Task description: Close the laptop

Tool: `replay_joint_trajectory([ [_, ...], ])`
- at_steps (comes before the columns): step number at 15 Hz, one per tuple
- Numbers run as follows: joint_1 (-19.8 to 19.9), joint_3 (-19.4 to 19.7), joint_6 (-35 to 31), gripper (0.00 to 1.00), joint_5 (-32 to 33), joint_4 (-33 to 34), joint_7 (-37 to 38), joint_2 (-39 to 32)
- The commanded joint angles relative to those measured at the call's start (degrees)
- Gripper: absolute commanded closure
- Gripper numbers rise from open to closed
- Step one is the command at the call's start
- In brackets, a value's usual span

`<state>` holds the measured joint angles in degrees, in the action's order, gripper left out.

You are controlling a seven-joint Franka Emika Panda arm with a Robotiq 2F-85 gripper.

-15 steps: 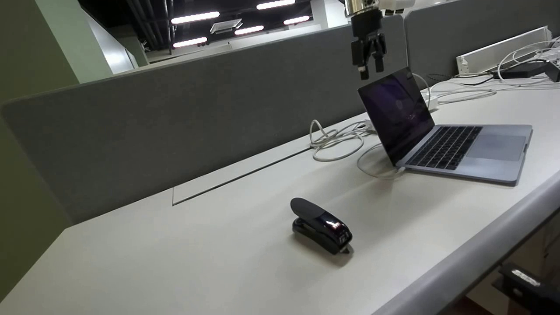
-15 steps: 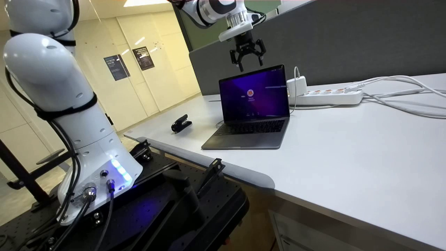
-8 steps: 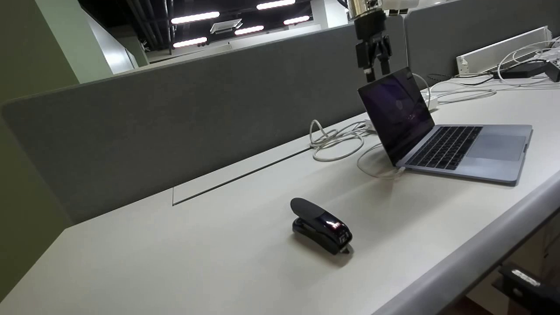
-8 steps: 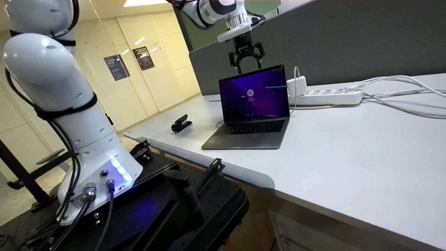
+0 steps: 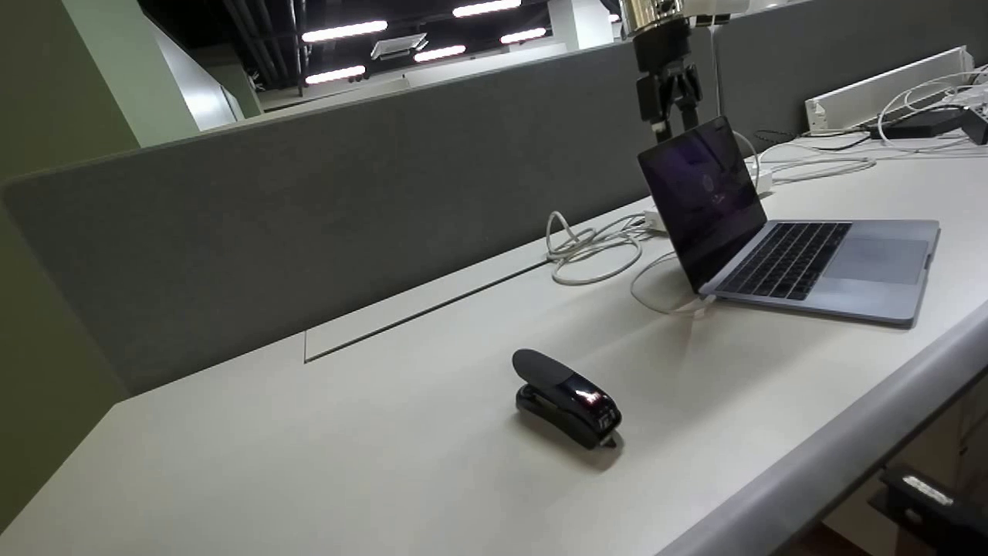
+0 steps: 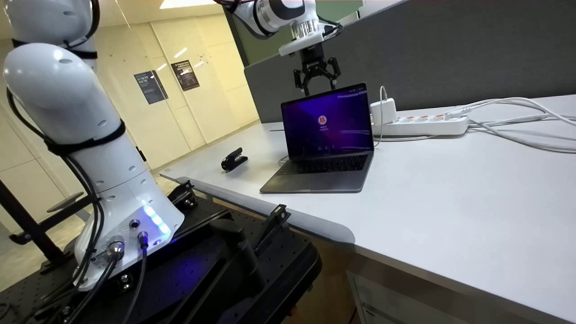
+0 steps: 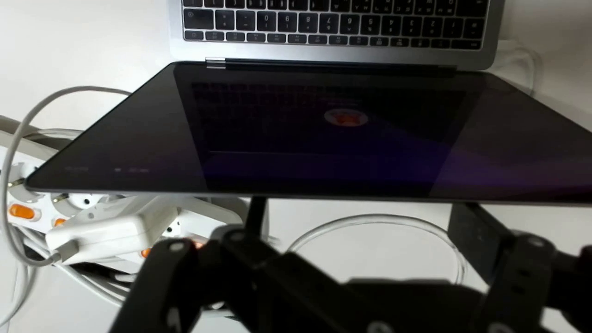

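Note:
The laptop stands open on the desk, its dark purple screen up and its black keyboard bare, in both exterior views (image 5: 698, 205) (image 6: 328, 121). In the wrist view the laptop screen (image 7: 333, 152) spans the upper middle, with the keyboard above it. My gripper (image 5: 676, 126) is behind the lid's top edge, fingers pointing down; it also shows in an exterior view (image 6: 320, 88). In the wrist view the gripper (image 7: 360, 204) has its fingers wide apart with nothing between them. The fingertips are hidden behind the lid and seem to meet its back. The stickers are out of view.
A black stapler-like object (image 5: 567, 398) lies on the desk beside the laptop. A white power strip (image 6: 420, 126) with a charger (image 6: 383, 111) and loose white cables (image 5: 590, 251) lies behind the laptop. A grey partition (image 5: 386, 208) borders the desk's back.
My gripper has moved behind the lid toward the laptop's front. The lid has tipped very slightly toward the keyboard. The stapler-like object has not moved.

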<state>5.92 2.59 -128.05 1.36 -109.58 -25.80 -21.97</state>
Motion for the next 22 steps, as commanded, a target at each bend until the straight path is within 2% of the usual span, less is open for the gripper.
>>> replay_joint_trajectory([
  [1, 0.13, -0.43, 2.14, 0.00, 0.92, -4.44, 2.72, 4.34],
  [10, -0.86, 0.39, 2.20, 0.00, 2.24, -17.88, 7.93, 13.11],
  [15, 0.04, 1.70, 0.48, 0.00, 1.88, -25.18, 11.09, 16.12],
  [22, 2.31, 5.45, -7.41, 0.00, 3.30, -32.49, 17.07, 15.84],
])
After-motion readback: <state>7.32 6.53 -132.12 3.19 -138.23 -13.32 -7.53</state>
